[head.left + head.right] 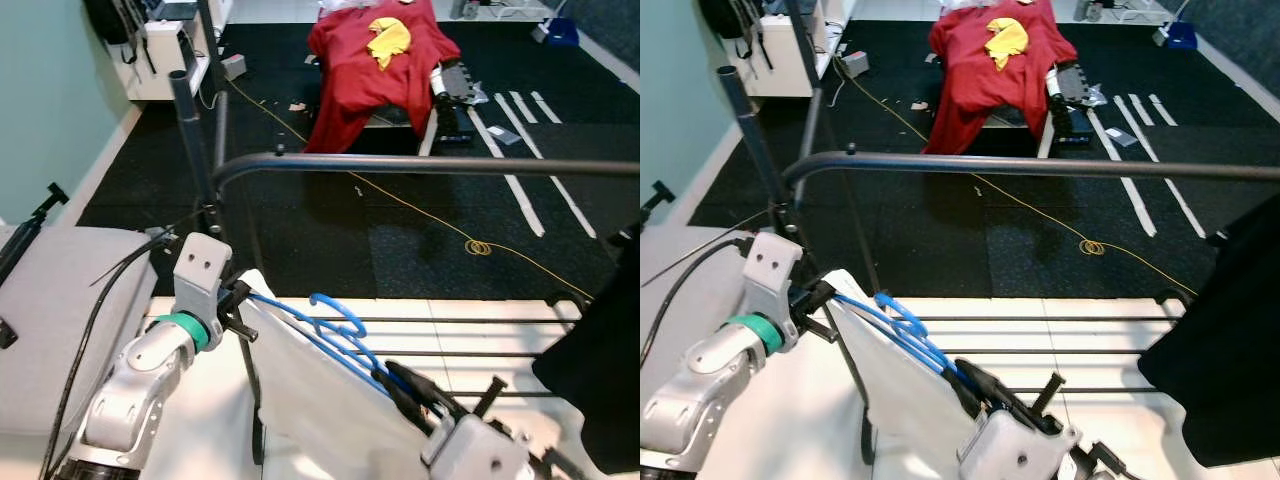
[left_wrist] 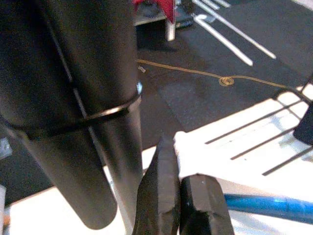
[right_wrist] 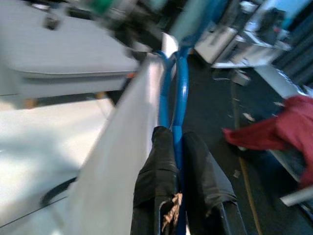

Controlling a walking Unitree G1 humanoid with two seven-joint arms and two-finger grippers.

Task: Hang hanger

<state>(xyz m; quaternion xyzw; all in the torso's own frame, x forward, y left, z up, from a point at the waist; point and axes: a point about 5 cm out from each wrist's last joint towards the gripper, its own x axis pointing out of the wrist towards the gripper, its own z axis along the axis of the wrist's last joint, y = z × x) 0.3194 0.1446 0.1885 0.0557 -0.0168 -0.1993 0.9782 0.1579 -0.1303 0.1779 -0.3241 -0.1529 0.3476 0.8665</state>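
A blue hanger [image 1: 325, 335] carries a white garment [image 1: 330, 400] and is held slanted below the dark rail [image 1: 420, 165] of a clothes rack. My right gripper [image 1: 405, 388] is shut on the hanger's lower end, the blue bar pinched between its fingers [image 3: 161, 161]. At the upper end my left gripper [image 1: 238, 300] is shut on the garment's corner next to the hanger [image 2: 264, 205], close beside the rack's upright post [image 2: 93, 98]. The hook [image 1: 340, 310] points up and is clear of the rail.
A black garment [image 1: 600, 370] hangs on the rack at the right. A red shirt [image 1: 375, 60] lies draped over a stand across the black floor, with a yellow cable [image 1: 440, 225] running between. A grey cushioned surface [image 1: 60, 310] sits at my left.
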